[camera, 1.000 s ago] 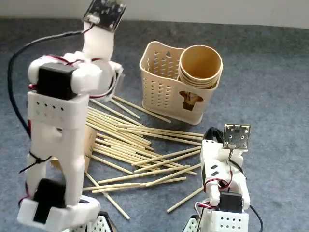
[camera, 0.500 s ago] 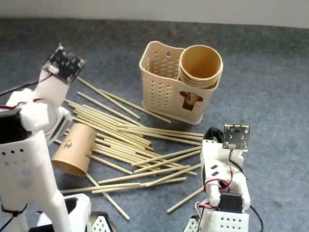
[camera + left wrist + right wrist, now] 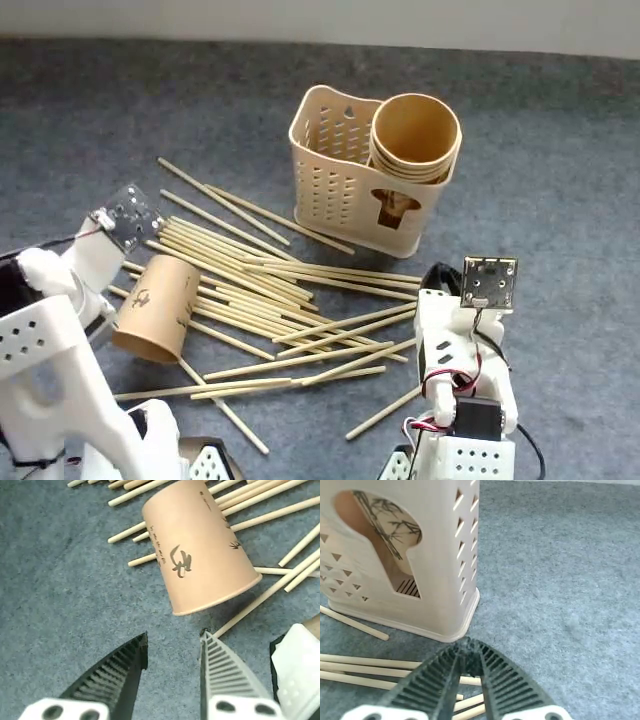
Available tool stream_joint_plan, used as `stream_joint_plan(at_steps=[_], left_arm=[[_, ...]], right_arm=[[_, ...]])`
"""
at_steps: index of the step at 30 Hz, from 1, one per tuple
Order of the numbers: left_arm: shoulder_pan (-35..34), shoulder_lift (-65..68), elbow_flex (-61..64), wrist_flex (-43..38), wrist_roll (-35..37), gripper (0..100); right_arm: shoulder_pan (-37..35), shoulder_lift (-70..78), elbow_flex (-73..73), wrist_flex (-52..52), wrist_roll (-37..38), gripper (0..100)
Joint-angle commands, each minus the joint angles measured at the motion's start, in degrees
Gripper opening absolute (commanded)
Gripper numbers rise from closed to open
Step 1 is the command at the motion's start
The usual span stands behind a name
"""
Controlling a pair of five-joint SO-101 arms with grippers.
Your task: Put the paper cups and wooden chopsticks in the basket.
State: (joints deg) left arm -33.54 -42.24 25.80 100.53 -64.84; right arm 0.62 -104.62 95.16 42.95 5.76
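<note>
The left fingers are hanging apart just short of the wide end of a cup lying on its side on the surface beside the chopsticks, so a cup pickup seems to be starting. The next move is calling for a clamp across its rim and a lift to the basket; the right fingers are sitting together near it.

Carpet beside cup seemingly open
</note>
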Motion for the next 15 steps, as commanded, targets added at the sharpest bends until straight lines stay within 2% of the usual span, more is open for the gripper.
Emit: stream_joint_plan(at_steps=[1,5,7,10,15], left_arm=[[0.7,-5.1,5.1,-2.0,-2.1,18],[1.1,-9.3,12.6,-7.4,-2.4,18],[1.1,-11.0,16.1,-9.3,-4.9,18],[1.1,-12.8,20.4,-9.6,-7.9,18],[2.0,-13.3,24.3,-10.4,-8.5,18]], right_arm=[[0.1,-0.7,-0.1,-1.3,0.7,0.8],[0.1,-0.7,-0.1,-1.3,0.7,0.8],[0.1,-0.7,-0.1,-1.3,0.7,0.8],[0.1,-0.7,-0.1,-1.3,0.7,0.8],[0.1,-0.7,-0.1,-1.3,0.7,0.9]])
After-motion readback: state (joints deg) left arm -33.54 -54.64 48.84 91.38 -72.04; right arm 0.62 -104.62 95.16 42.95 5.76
